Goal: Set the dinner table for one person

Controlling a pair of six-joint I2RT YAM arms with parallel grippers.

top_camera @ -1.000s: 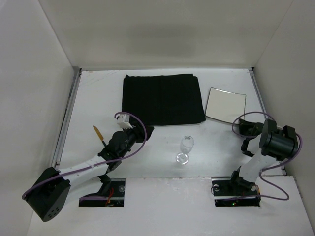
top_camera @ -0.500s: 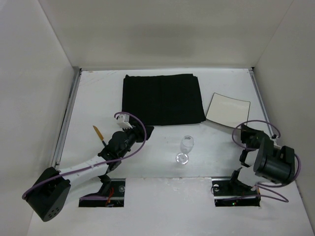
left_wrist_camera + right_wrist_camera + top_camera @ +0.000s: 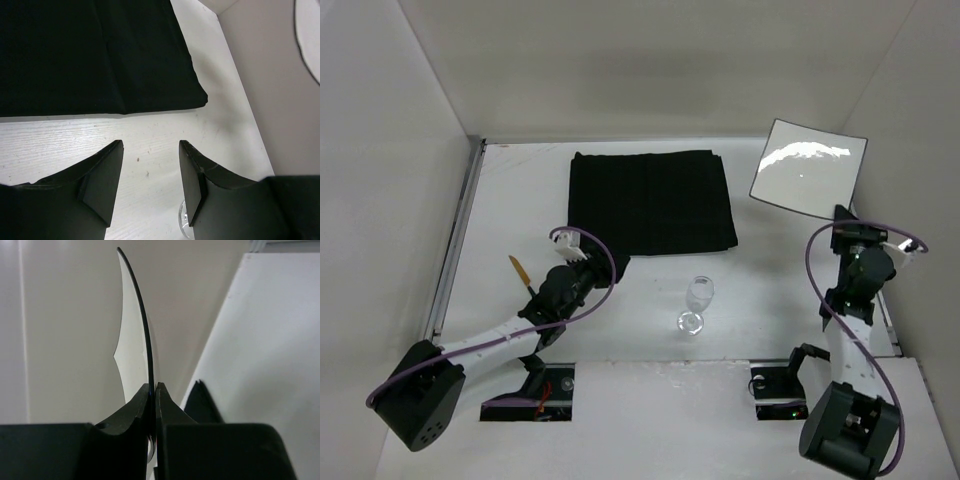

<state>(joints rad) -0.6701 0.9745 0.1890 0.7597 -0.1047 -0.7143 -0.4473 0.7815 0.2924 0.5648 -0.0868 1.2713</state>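
You see soft, even light from above: the flat matte white table point(image 3: 520, 200) is bright, with only faint, soft-edged shadows. Glare streaks the square glossy white plate point(image 3: 807, 165). The black rectangular cloth mat point(image 3: 650, 200) swallows nearly all detail.

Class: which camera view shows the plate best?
Top external: the plate shows its whole square face, held up by the right gripper. Right wrist sees it only edge-on; left wrist catches just a sliver at its corner.
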